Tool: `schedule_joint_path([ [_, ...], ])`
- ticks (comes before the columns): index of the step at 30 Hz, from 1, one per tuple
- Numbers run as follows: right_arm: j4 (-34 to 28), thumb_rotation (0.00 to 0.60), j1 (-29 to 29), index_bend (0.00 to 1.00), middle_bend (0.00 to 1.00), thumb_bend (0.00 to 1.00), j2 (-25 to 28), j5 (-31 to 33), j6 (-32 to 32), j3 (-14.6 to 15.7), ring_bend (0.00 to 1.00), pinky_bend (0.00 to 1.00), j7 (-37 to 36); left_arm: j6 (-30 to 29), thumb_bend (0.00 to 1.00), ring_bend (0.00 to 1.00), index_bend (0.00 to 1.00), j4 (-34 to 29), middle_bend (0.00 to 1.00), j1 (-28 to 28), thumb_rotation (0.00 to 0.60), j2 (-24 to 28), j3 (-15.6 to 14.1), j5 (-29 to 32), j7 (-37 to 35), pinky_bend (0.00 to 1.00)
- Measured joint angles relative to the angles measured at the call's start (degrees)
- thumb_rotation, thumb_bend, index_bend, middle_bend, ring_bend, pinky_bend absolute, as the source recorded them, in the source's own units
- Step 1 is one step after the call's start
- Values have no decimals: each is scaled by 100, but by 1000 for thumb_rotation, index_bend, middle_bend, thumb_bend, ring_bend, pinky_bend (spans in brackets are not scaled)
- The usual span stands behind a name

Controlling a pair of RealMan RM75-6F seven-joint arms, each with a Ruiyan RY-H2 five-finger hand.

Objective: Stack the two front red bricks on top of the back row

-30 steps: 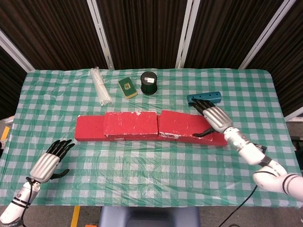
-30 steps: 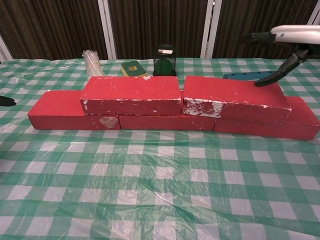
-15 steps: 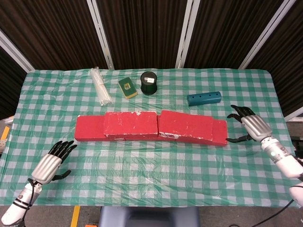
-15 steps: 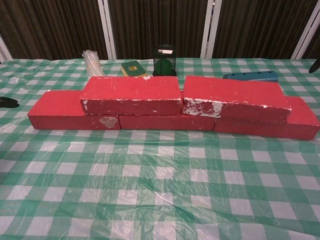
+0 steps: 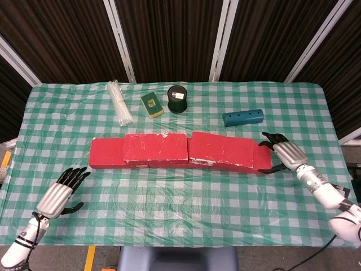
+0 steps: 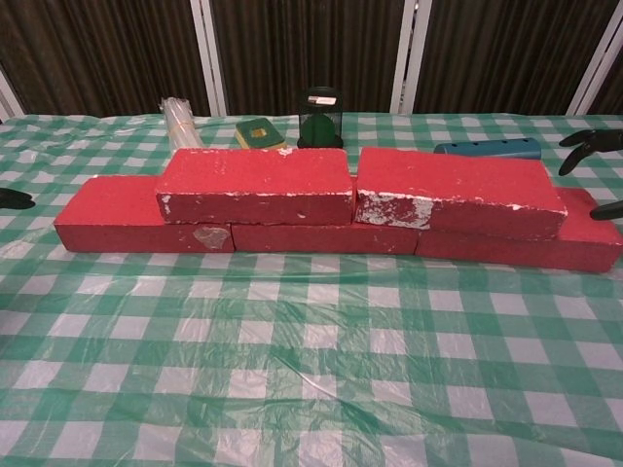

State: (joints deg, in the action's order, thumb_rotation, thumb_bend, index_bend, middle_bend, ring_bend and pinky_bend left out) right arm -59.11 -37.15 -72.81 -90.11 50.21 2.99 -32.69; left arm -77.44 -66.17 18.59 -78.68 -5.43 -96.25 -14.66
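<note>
Two red bricks lie on top of the red back row: the left top brick (image 5: 155,148) (image 6: 255,185) and the right top brick (image 5: 221,151) (image 6: 453,190), which sits slightly askew. The bottom row (image 5: 106,153) (image 6: 136,219) sticks out at both ends. My right hand (image 5: 280,153) (image 6: 592,142) hovers at the row's right end with its fingers spread and nothing in them; whether it touches the brick end I cannot tell. My left hand (image 5: 59,195) rests low near the front left of the table, fingers apart and empty; the chest view shows only a dark sliver of it (image 6: 12,199).
Behind the bricks lie a teal cylinder with holes (image 5: 242,117) (image 6: 487,148), a dark green jar (image 5: 177,99) (image 6: 321,117), a green-and-yellow sponge (image 5: 152,104) and a bundle of clear straws (image 5: 119,103). A green checked cloth (image 5: 180,197) covers the table.
My right hand moved away from the right top brick, swung out to the right, then came back in to the right end of the row. My left hand barely shifted.
</note>
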Motion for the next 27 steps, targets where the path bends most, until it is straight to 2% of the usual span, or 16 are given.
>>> schedule_joint_path([
  [6, -38, 375, -88, 286, 0, 13, -77, 52, -124, -53, 0, 66, 54, 13, 272, 0, 0, 12, 0, 5, 600, -1, 7, 14, -19, 0],
  [27, -288, 376, -133, 271, 0, 13, -46, 152, -156, -126, 0, 66, 235, -35, 273, 0, 0, 5, 0, -9, 600, 29, 8, 6, -66, 0],
])
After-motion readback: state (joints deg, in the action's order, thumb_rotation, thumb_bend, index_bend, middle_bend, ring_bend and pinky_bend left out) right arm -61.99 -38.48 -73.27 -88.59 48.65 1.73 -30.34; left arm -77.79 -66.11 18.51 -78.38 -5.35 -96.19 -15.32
